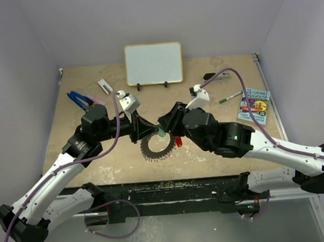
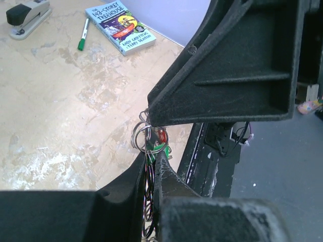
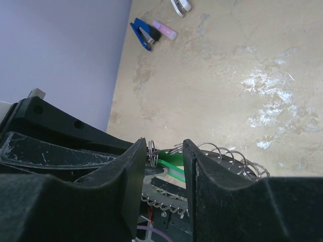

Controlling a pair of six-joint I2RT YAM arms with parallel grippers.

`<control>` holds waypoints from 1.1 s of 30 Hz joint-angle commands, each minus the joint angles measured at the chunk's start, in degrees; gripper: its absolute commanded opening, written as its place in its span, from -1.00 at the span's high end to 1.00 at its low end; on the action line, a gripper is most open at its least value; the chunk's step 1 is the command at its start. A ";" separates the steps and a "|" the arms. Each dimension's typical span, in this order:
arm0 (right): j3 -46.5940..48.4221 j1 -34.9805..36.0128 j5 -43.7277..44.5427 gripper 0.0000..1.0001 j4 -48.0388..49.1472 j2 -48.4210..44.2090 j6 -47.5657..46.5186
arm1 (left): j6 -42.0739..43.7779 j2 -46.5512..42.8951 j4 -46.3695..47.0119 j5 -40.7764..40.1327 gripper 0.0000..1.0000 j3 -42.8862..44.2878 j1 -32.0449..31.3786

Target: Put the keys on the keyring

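Note:
The keyring [image 1: 155, 148], a large flat ring fringed with small metal loops, hangs above the table's near middle. My left gripper [image 1: 136, 130] is shut on its upper left rim; in the left wrist view its wires [image 2: 146, 196] run between the closed jaws of that gripper [image 2: 151, 156]. The green key [image 1: 160, 132] sits at the ring's top, and the red key [image 1: 178, 142] is just to its right. Both heads show at the left fingertips, green [image 2: 158, 148] and red [image 2: 163, 136]. My right gripper [image 3: 164, 146] stands open around the green key [image 3: 169, 159], with the keyring [image 3: 227, 159] behind it.
A whiteboard [image 1: 153, 63] stands at the back. On the right lie a book [image 1: 254, 106], a green-capped pen [image 1: 230, 97] and a stapler [image 1: 216, 77]. At the back left are a blue tool [image 1: 77, 99], a pink item [image 1: 97, 98] and a white piece [image 1: 104, 86].

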 commanded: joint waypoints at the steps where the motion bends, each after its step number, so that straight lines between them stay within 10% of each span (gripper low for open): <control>1: 0.32 0.45 3.57 0.21 5.12 0.44 0.90 | -5.87 -0.57 2.34 -3.10 0.92 1.54 0.35; 33: 0.80 0.58 5.28 0.67 7.81 4.90 -1.08 | -14.18 0.66 2.42 -3.85 0.92 5.48 0.74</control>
